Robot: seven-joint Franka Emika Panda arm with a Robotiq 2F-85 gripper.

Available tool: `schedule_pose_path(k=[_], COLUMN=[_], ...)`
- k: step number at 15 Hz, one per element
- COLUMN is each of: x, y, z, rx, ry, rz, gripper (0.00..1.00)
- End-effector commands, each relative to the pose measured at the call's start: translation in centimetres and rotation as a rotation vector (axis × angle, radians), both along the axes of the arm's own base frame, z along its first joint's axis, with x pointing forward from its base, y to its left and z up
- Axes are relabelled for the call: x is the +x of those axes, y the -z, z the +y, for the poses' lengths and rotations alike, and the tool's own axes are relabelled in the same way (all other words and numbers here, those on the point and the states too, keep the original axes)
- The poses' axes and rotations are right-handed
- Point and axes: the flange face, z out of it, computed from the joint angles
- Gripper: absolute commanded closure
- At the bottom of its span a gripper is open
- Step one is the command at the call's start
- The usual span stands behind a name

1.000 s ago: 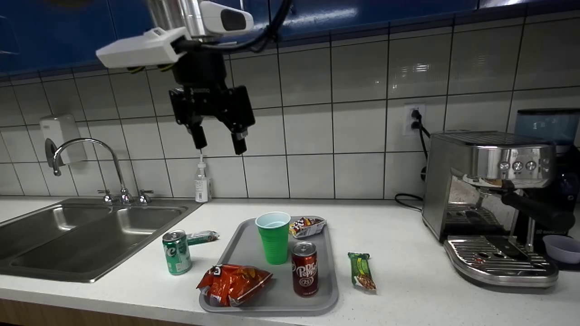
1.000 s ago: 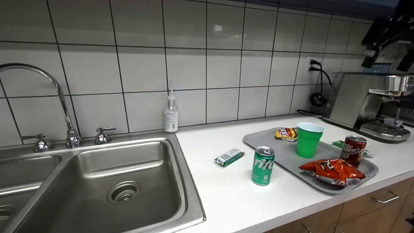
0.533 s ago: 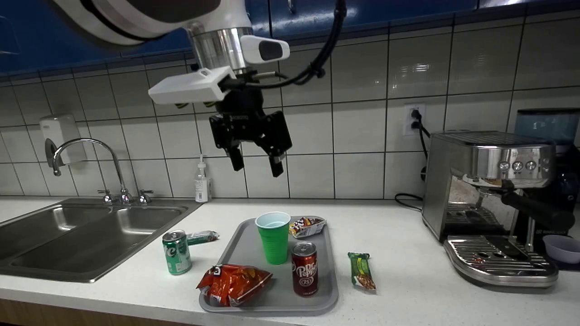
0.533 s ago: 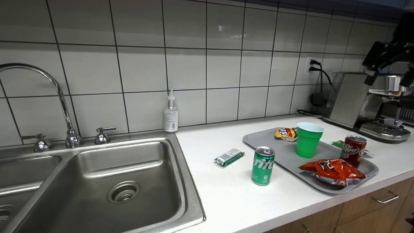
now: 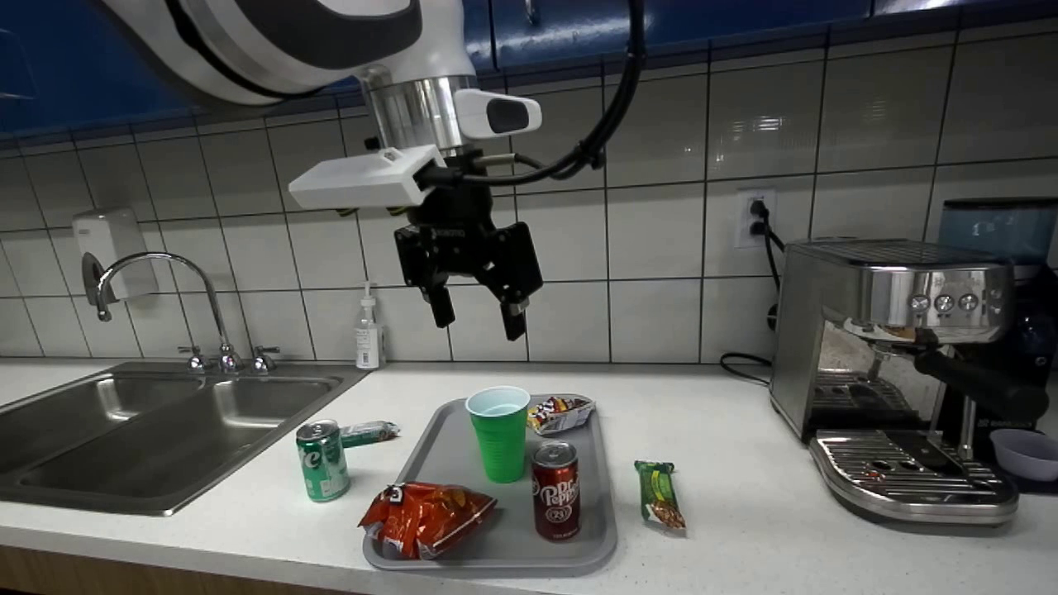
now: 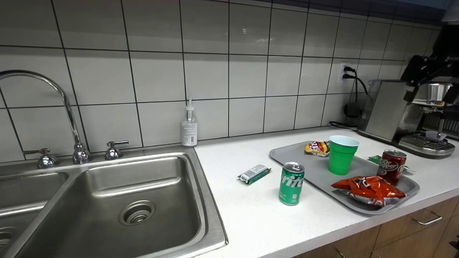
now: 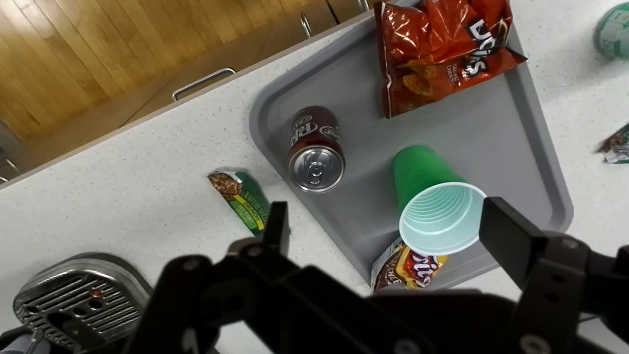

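Note:
Above the grey tray (image 5: 450,454) hangs my gripper (image 5: 479,324), its jaws spread wide and nothing held. The green cup (image 5: 501,442) stands upright on the tray, closest beneath it but well below the fingertips. In the wrist view, the cup's pale inside (image 7: 442,216) shows between the fingers, beside the right finger (image 7: 511,241). The tray also bears a Dr Pepper can (image 7: 317,147), a red Doritos bag (image 7: 437,54) and a small yellow-brown snack bag (image 7: 417,265). The left finger (image 7: 277,226) partly hides a green granola bar (image 7: 248,201) lying on the counter.
A Sprite can (image 6: 291,184) and a green wrapped bar (image 6: 254,174) are on the counter between tray and sink (image 6: 211,200). The espresso machine (image 5: 893,289) stands on the tray's far side from the sink. Against the tiled wall is a pump bottle (image 6: 189,132); blue cabinets (image 5: 694,21) hang overhead.
In an exterior view my gripper has travelled rightward and downward, faster at first and then slower, to above the cup. It has stayed open. The objects on the counter have not moved.

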Motion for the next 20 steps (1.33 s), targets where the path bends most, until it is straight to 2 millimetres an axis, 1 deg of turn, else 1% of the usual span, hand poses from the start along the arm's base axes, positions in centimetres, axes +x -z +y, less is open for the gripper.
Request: schedule_pose_path(k=[1,3,7,9,14,20], x=[0.0,0.1,0.9,1.4,2.7,4.4], y=[0.1,0.9,3.4,5.1,8.4,11.4], z=[0.0,-0.1,-1.0,-1.7,-3.6,-5.4], rx=[-0.005,-0.008,0.004,0.011,0.008,-0.016], ry=[-0.016,-0.020,0.001,0.016,0.058,0.087], rz=[-0.001,0.012,0.067,0.089,0.112,0.129], gripper=[0.00,0.00,0.00,0.00,0.00,0.00])
